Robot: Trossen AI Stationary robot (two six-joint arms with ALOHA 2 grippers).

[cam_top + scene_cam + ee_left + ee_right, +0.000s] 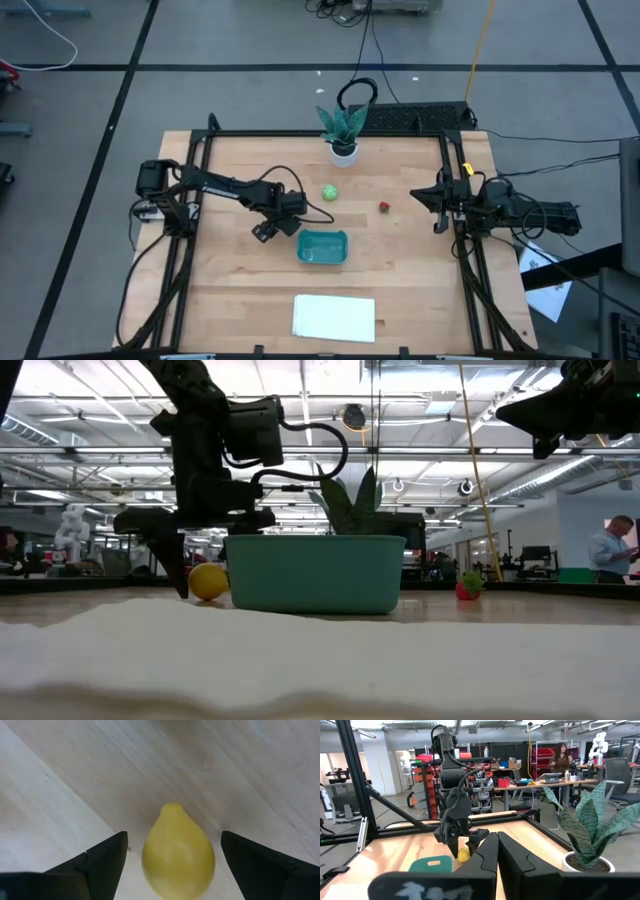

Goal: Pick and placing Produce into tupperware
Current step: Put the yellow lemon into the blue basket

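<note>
I had the left gripper (170,870) low over the counter (240,290) w/ fingers (102,860) released wide, straddling the lemon (178,852), which lay just beside the tupperware (322,247). Green piece (329,192) and red piece (384,207) sat apart, nearer the plant (343,128). Right gripper (496,851) was clenched, empty, at the counter's right edge.

Wooden table (220,290) – lemon (178,852), green ball (330,192), red piece (384,207), tub (322,247), sheet (334,317), plant (343,130).
</note>
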